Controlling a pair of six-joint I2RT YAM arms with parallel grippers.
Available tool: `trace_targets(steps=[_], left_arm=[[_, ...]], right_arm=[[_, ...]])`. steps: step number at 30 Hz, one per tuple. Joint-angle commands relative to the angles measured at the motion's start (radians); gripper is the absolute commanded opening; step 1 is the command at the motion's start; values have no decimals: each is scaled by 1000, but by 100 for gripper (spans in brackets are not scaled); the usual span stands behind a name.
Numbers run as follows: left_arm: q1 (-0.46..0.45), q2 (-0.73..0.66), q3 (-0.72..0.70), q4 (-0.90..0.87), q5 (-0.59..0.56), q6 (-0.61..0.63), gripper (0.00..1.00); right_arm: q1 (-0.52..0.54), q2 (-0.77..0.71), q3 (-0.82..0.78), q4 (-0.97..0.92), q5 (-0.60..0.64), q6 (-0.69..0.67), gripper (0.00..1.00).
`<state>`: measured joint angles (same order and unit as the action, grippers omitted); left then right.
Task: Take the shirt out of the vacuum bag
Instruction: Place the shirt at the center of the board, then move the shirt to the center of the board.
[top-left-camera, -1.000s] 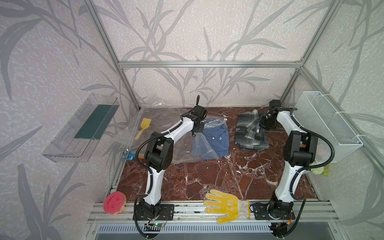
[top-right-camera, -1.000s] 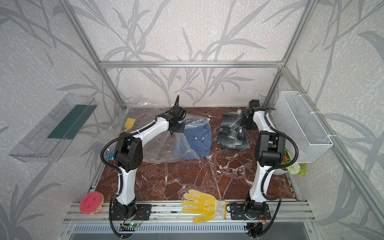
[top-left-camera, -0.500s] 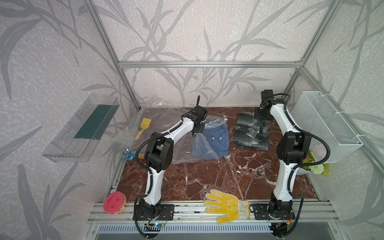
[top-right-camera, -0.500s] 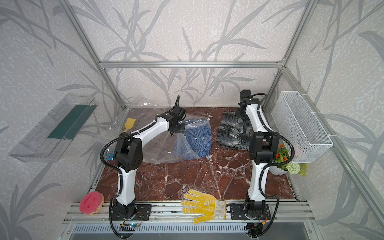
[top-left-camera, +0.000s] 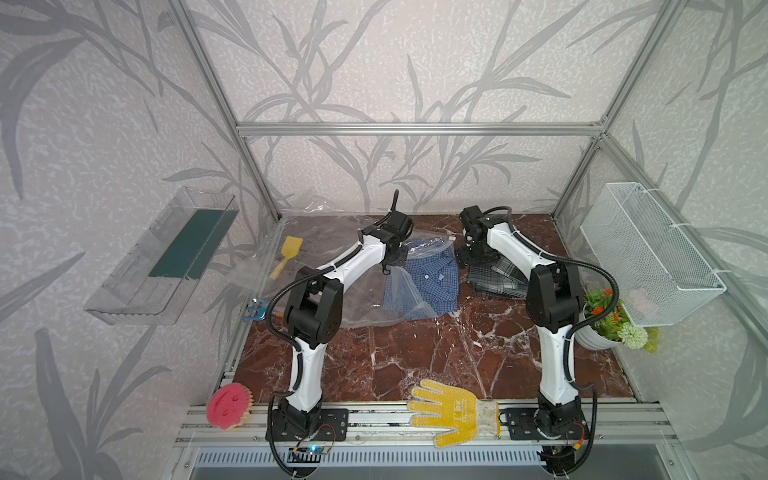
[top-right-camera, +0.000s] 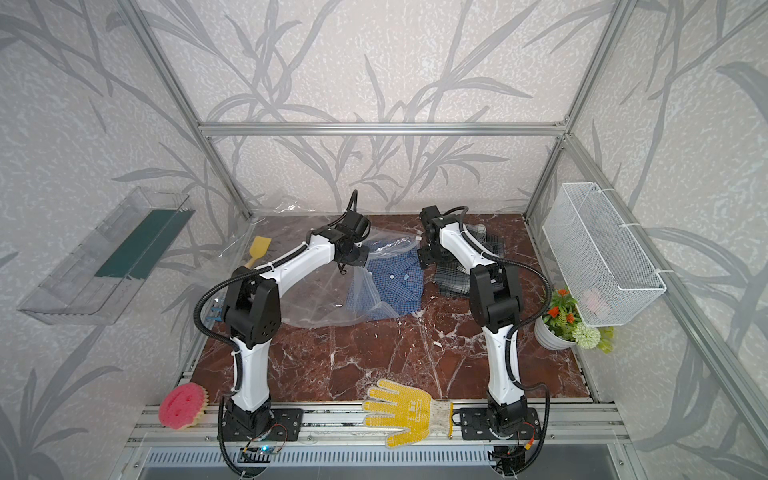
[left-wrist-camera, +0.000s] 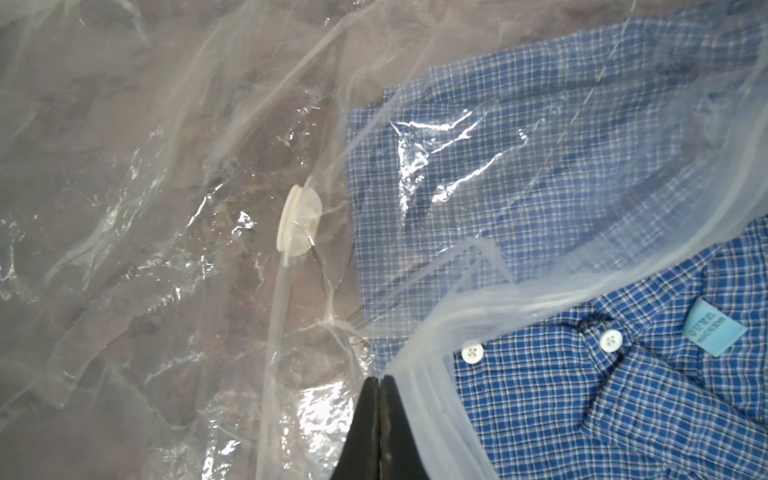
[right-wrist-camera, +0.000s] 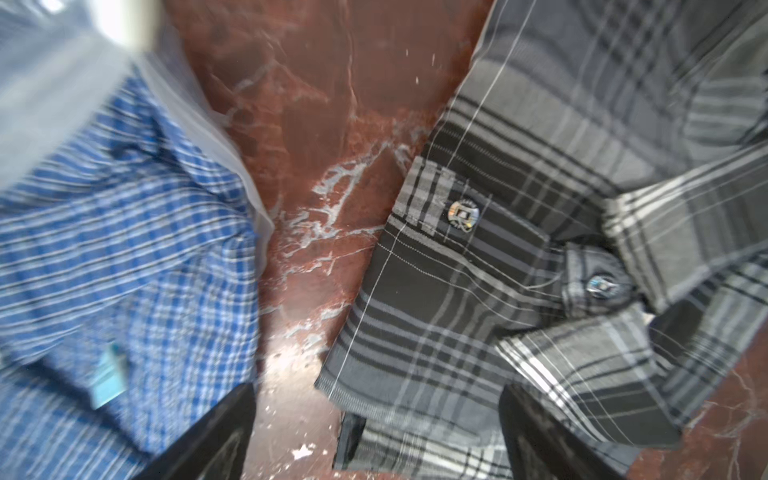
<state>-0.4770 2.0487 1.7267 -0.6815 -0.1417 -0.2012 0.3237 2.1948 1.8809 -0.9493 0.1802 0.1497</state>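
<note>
Swinging left off the gray shirt (right-wrist-camera: 498, 291), the right gripper (right-wrist-camera: 374, 419) now hangs with jaws spread and empty over the bare table (right-wrist-camera: 316, 124), between that shirt and the blue shirt (left-wrist-camera: 582, 407). The left gripper (left-wrist-camera: 379, 384) stays clenched on the mouth edge of the bag (left-wrist-camera: 166, 166), which lies across the table's back left. The blue shirt sits mostly inside the bag, its collar end bare at the mouth. The basket (top-left-camera: 648, 249) holds something pale pink, too faint to name. The right wrist view blurs on the blue side.
</note>
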Motion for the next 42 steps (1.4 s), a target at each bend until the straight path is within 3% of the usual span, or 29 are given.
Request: trace_targets(steps=[1, 6, 21, 36, 38, 42], left_arm=[[2, -50, -15, -18, -23, 10, 0], [1, -58, -29, -19, -27, 8, 0], [1, -71, -37, -23, -19, 3, 0], [-12, -103, -29, -61, 11, 21, 0], [-21, -110, -25, -75, 36, 45, 7], [-78, -124, -23, -107, 33, 106, 41]], right_arm=[[5, 43, -9, -23, 62, 19, 92], [0, 77, -14, -23, 118, 16, 91], [-104, 33, -120, 7, 117, -7, 85], [-153, 39, -39, 9, 74, -142, 86], [-152, 1, -60, 24, 28, -140, 87], [-153, -122, -154, 102, -108, -88, 87]])
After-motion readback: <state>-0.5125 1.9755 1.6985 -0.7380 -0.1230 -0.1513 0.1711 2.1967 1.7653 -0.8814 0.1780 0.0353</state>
